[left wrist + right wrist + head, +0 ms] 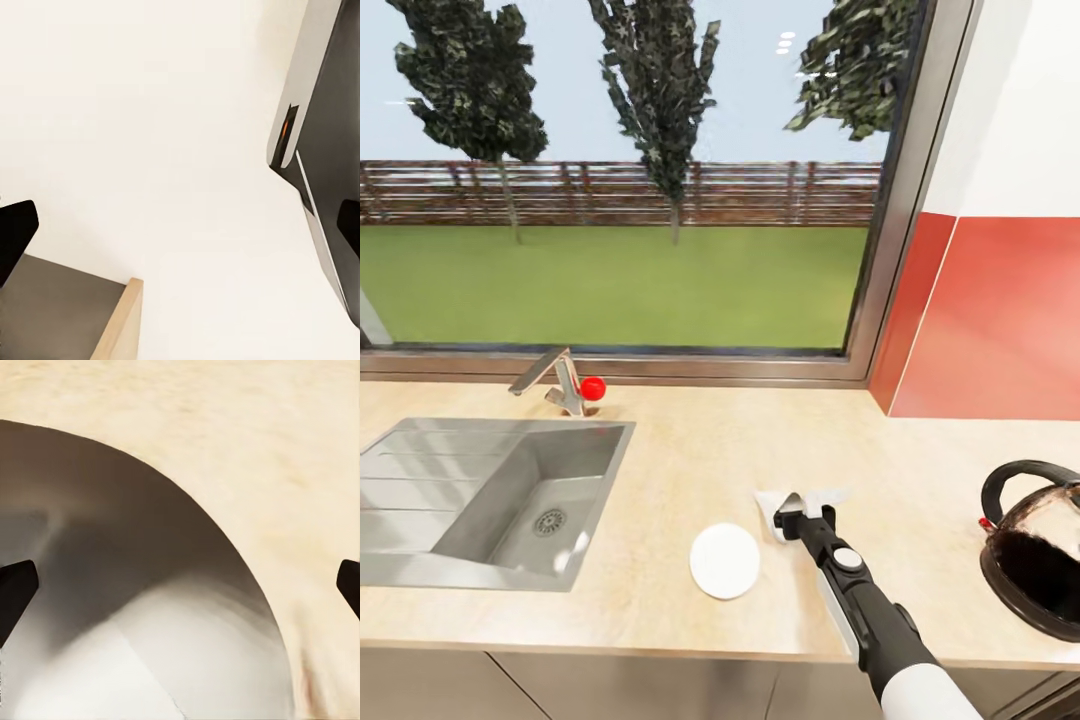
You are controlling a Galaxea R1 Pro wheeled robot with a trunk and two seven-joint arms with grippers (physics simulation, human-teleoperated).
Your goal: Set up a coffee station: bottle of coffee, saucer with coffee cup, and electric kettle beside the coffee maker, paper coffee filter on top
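No writing is legible anywhere. In the head view the right end effector (792, 517) sits low on the worktop (690, 460) over the white filter (772, 505), beside the saucer (725, 561); the kettle (1035, 560) stands well apart. Its wrist view shows fingertips (15, 592) spread wide, the filter's cone (150, 607) between them. The left fingertips (15, 236) are likewise apart, holding nothing.

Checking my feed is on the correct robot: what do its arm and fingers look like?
The right arm has a white rounded sleeve, then a black link with a white side panel and a round grey button-like disc; the right gripper is black and grey. In the wrist views the fingers are plain black.
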